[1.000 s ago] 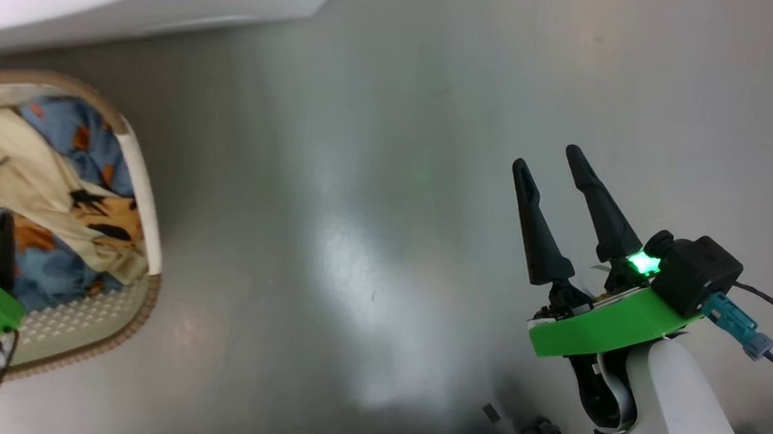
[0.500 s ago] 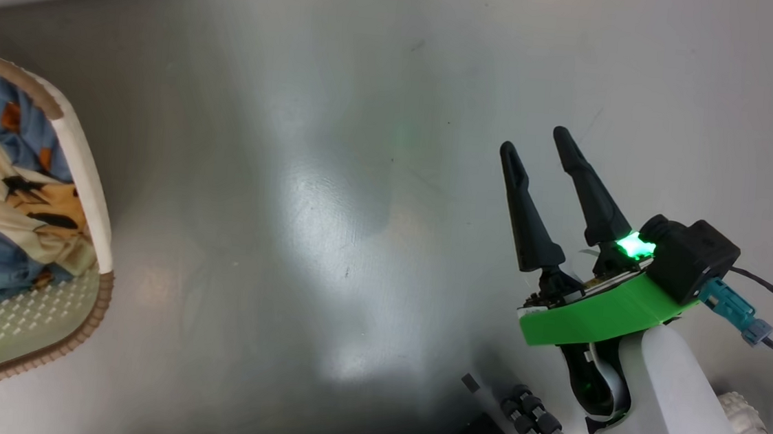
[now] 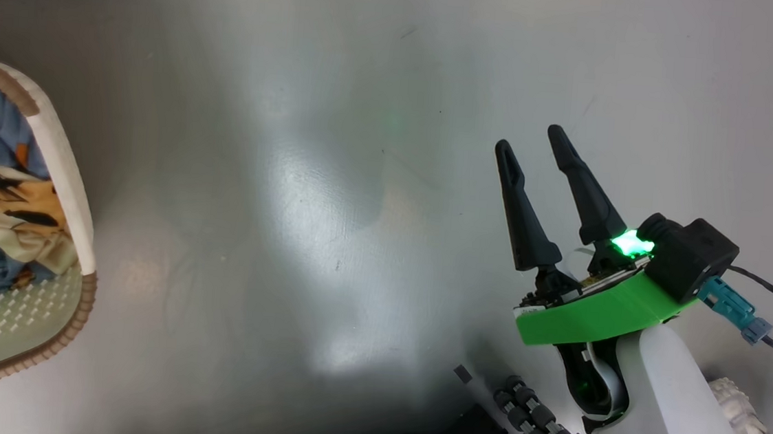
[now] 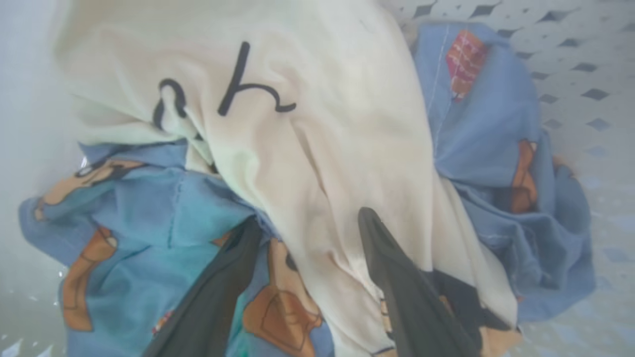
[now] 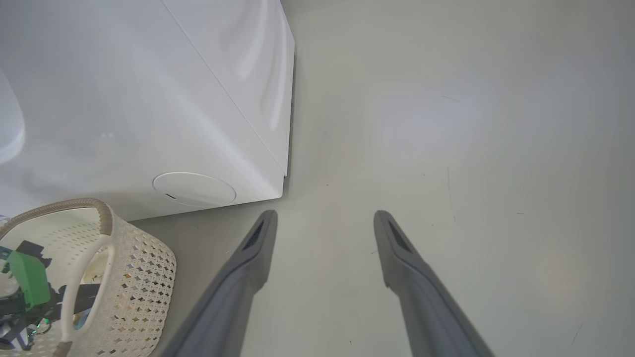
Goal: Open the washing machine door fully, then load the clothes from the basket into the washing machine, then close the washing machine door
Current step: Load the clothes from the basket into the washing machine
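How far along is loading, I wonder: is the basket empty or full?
Not empty: the clothes lie bundled inside the basket, under the open left gripper.

free: floor (image 3: 333,192) is lying bare between basket (image 3: 66,164) and right pincer (image 3: 529,138) | obstacle: washing machine (image 5: 124,99) is standing near basket | tight: basket walls are hemming left pincer (image 4: 310,218), clothes (image 4: 322,124) are bunching around its spread fingers

Black handwritten letters, seemingly "ah", on cream patch of clothes (image 4: 327,148)
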